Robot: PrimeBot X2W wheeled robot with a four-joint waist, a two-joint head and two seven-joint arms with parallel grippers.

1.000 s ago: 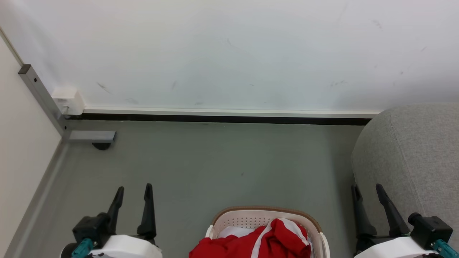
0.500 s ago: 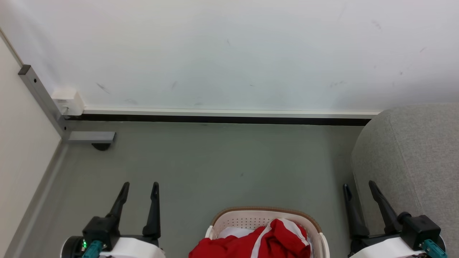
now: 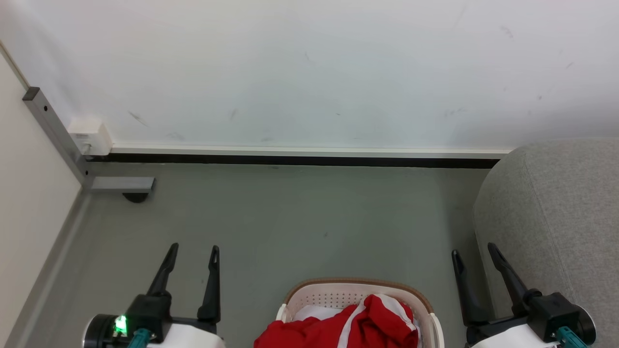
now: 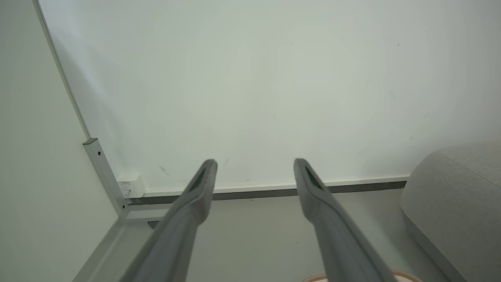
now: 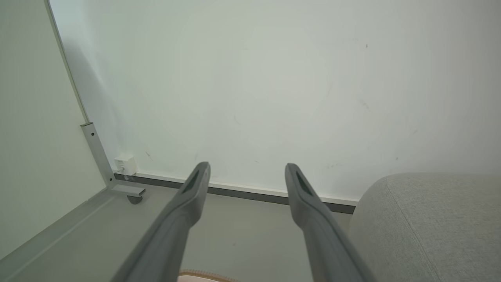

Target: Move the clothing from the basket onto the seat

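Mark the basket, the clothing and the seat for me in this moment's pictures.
basket [image 3: 333,296], head view, on its perforated back wall.
clothing [image 3: 377,321], head view, on the red bundle's raised fold.
seat [image 3: 556,208], head view, on the grey fabric of its rounded end.

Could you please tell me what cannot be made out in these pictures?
- Basket, head view: near half cut off by the bottom edge; depth of its load unknown.
- Clothing, head view: bunched and cut off below; number of garments unclear.
- Seat, head view: cut off by the right edge; whether anything lies on it cannot be told.
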